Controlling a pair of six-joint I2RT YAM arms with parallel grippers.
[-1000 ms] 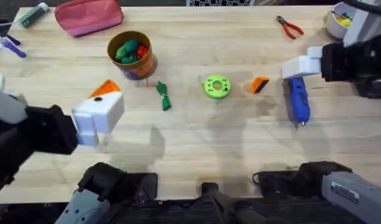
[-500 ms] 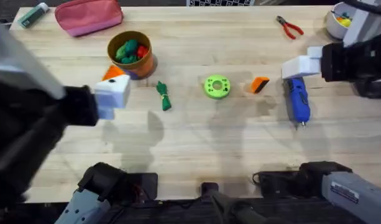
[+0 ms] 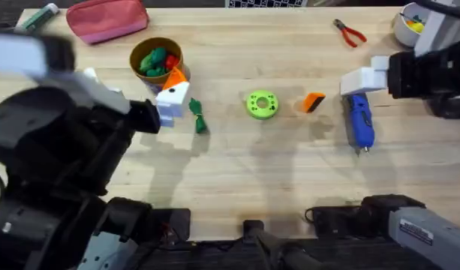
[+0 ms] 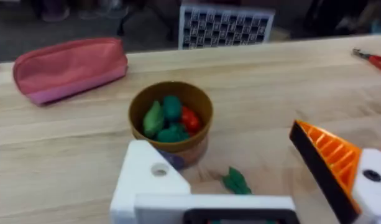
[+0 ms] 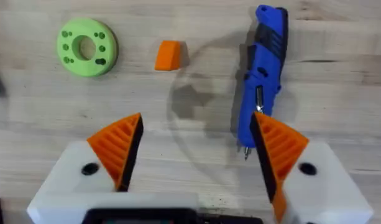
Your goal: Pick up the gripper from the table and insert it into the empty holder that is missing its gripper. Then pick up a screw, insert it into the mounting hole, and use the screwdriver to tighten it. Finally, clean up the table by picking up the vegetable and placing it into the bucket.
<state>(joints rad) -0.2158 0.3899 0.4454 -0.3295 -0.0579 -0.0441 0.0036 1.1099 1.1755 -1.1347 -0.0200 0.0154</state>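
the left gripper, one orange pad missing, is held open and empty beside the bucket, awaiting the loose gripper.

Robotics lab or test bench. Evidence: pale wooden plank tabletop with two robot arm bases mounted at near edge; black-and-white checkerboard calibration board standing at far edge; dark floor behind it. Mixed props laid out as for trial: red-handled pliers, blue cylindrical powered screwdriver, lime-green plastic ring disc, pink zipped fabric pouch, round orange-brown bucket holding green and red toy vegetables.
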